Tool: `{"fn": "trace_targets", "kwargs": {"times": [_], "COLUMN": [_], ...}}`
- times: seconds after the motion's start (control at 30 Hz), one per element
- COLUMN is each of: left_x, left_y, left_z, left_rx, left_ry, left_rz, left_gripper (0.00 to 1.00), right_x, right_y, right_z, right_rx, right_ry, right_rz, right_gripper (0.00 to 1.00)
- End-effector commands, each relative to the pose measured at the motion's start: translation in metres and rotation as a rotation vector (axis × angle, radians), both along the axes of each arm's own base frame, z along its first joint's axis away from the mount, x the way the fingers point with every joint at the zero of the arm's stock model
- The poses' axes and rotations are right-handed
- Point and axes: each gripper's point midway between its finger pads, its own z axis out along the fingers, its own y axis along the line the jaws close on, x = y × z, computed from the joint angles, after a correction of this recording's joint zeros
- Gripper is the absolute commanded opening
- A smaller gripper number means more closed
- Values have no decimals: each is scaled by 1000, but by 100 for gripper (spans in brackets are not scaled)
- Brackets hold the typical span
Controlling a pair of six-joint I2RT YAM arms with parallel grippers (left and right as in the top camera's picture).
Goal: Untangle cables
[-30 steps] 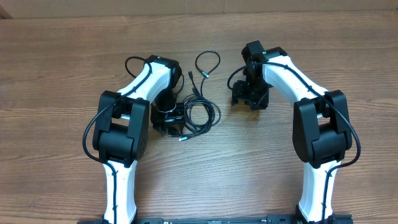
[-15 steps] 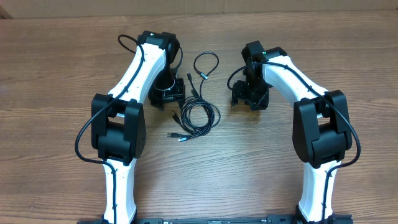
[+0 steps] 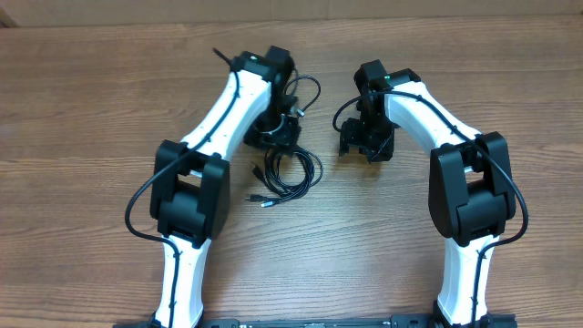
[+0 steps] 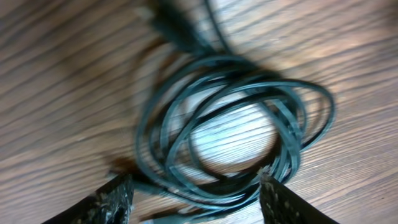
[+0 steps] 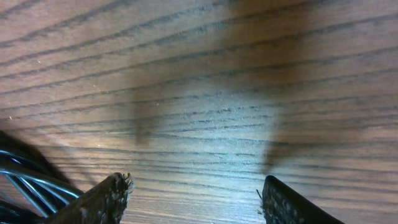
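The thin black cables (image 3: 291, 173) lie coiled in loops on the wooden table between my arms, with plug ends (image 3: 261, 199) trailing to the left. A second loop (image 3: 308, 87) shows behind the left arm. My left gripper (image 3: 278, 137) hangs open just above the far edge of the coil. In the left wrist view the coil (image 4: 236, 124) fills the frame, blurred, and its lower strands pass between my open left fingertips (image 4: 196, 196). My right gripper (image 3: 366, 144) is open and empty over bare wood (image 5: 196, 199), to the right of the coil.
The wooden table (image 3: 91, 109) extends all round. A strip of cardboard runs along the far edge (image 3: 137, 13). The arm bases (image 3: 182, 292) stand at the near edge. Dark wires (image 5: 25, 180) show at the lower left of the right wrist view.
My left arm has swung away from the near left of the coil, up and to the right, and now sits over its far edge. The right arm has not moved.
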Motion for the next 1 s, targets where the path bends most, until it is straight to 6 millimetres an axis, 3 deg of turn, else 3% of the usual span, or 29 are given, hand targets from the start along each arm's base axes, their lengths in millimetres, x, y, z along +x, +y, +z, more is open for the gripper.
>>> {"fn": "trace_targets", "kwargs": {"times": [0.0, 0.3, 0.53, 0.57, 0.7, 0.83, 0.97], "left_x": [-1, 4, 21, 19, 31, 48, 51], "left_y": [0, 15, 6, 4, -3, 1, 4], "left_z": [-9, -40, -52, -52, -52, -50, -49], "left_rx": [32, 128, 88, 76, 49, 36, -48], "left_ry": [-18, -72, -152, -146, -197, -239, -210], "left_rz": [-61, -72, -61, -62, -57, 56, 85], "left_gripper": [66, 57, 51, 49, 6, 4, 4], "right_x": [0, 0, 0, -1, -3, -5, -6], "right_y": [2, 2, 3, 5, 14, 19, 27], "right_z": [13, 13, 13, 13, 16, 17, 20], "right_rx": [12, 12, 14, 26, 82, 113, 164], "right_ry": [-25, -25, -25, -21, -6, 4, 14], "right_rz": [3, 3, 3, 3, 1, 0, -2], "right_gripper": [68, 68, 68, 68, 69, 68, 68]}}
